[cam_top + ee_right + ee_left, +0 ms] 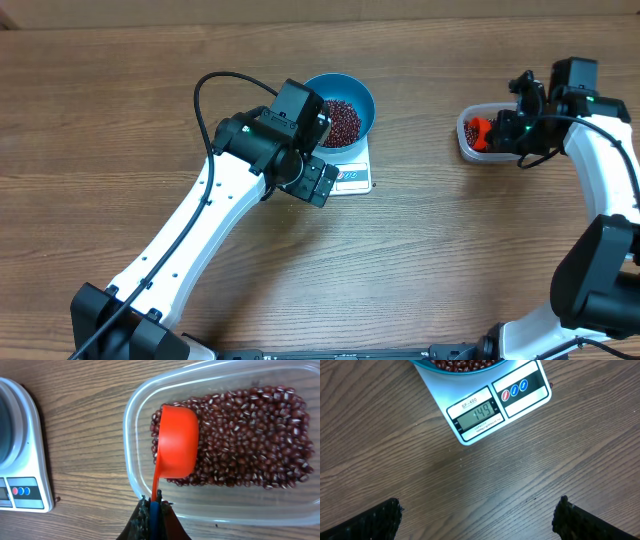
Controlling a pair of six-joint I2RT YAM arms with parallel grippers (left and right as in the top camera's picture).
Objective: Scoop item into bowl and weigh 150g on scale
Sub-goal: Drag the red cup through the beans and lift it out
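The left gripper [477, 521] is hanging with its jaws spread as wide as they go, gripping nothing. Its two dark fingertips are showing at the bottom corners of the wrist view, with bare bench [470, 485] lying between and ahead of them. Beyond that strip of free wood the scale [520, 407] is sitting askew, one rounded corner pointing toward the gripper. Its display [477, 412] is reading 149, and three round buttons [514, 390] are lining the panel beside it. The bowl [362, 92] is standing on the far part of the scale, its blue rim reaching out to the scale's left edge, and it is holding a heap of beans [342, 120]. From overhead, the left arm [200, 220] is leaning in over the scale's near-left corner, and the bench to the right of the scale is lying open all the way to the tub [129, 455]

The right gripper [156, 507] is squeezing shut on the thin handle of the scoop [177, 442]. The scoop is hanging inside the tub, hard by its left wall, its orange cup showing its rounded back over the beans; whether it is touching them I cannot tell. More beans [245, 435] are covering the tub floor out to the far wall. The tub is standing well apart from the scale, with free wood running around its rim
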